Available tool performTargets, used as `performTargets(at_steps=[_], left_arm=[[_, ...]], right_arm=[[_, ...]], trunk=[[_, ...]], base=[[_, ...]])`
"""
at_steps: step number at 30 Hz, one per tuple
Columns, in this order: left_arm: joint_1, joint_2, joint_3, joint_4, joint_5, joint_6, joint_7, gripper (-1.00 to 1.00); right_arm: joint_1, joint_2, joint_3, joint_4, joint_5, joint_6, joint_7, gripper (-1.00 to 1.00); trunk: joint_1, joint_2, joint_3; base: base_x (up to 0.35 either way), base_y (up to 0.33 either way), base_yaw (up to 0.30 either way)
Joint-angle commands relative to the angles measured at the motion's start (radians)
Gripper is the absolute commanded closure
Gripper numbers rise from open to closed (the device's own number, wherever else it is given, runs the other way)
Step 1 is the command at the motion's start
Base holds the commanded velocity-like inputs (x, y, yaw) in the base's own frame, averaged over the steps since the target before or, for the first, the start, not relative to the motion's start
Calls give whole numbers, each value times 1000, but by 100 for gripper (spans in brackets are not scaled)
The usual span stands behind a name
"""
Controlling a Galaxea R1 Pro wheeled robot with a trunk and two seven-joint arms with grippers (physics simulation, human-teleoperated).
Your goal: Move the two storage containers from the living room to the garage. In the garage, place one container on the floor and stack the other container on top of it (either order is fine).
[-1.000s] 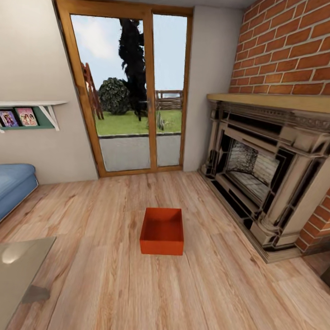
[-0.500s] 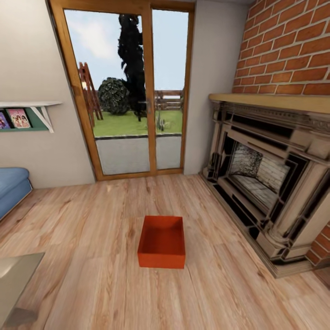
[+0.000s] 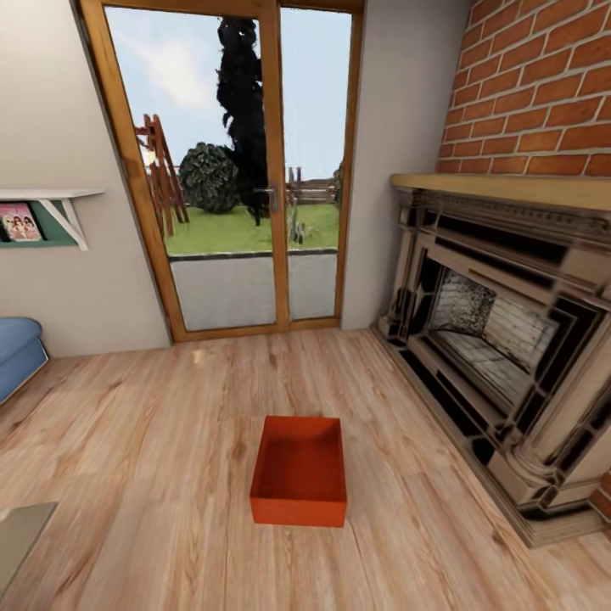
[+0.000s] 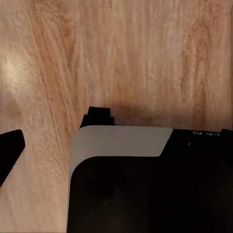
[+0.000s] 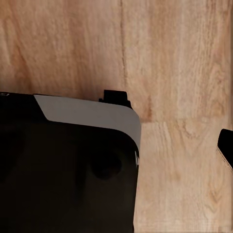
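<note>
Nearest, in both wrist views, the wood-plank floor (image 4: pixel 145 53) is seen past dark and white robot bodywork; whether the fingers of the left or right arm are clenched or released cannot be told, & nothing is seen held in them.

A bit further out in the head view, one red-orange storage container (image 3: pixel 299 471) is seen resting upright on the plank floor (image 3: pixel 127 475) of the living room, roughly centred ahead, open side up, empty as far as can be made out. It is not touched by anything. A second container isn't seen from here.

Progress, judged from this: early stage. The bin is not yet picked up; both carries to the garage, the set-down on concrete & the stacking are all left to do. An approach & a two-arm grasp at the bin's walls are probably called for next.

Around it: a corner of the glass coffee table (image 3: pixel 21 530) is seen at the near left edge, well apart from the bin. An edge of the blue sofa (image 3: pixel 17 352) lies further left. The fireplace (image 3: pixel 501 339) w/ brick surround runs along the right side, near the bin but not touching; its base could be clipped if the base swings wide. At the far wall, the wood-framed garden doors (image 3: pixel 229 170) are seen shut, w/ a wall shelf (image 3: pixel 42 216) to their left. The path straight to the bin looks unobstructed.
</note>
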Motion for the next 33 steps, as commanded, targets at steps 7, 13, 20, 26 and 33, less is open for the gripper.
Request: performTargets(at_steps=[7, 13, 20, 26, 33], left_arm=[[0, 0, -1, -1, 10, 4, -4, -100], [0, 0, -1, 0, 10, 4, -4, -100], [0, 0, -1, -1, 10, 4, -4, -100], [0, 0, -1, -1, 10, 4, -4, -100], [0, 0, -1, -1, 10, 4, -4, -100]], right_arm=[[-1, 1, 8, 3, -9, -5, -1, -100], [-1, 1, 8, 3, -9, -5, -1, -100], [-1, 1, 8, 3, -9, -5, -1, -100], [-1, 1, 8, 3, -9, -5, -1, -100], [-1, 1, 8, 3, -9, -5, -1, -100]], trunk=[[1, 0, -1], [1, 0, -1], [1, 0, -1], [1, 0, -1], [1, 0, -1]], base=[[320, 0, 0], [320, 0, 0], [320, 0, 0], [320, 0, 0], [320, 0, 0]])
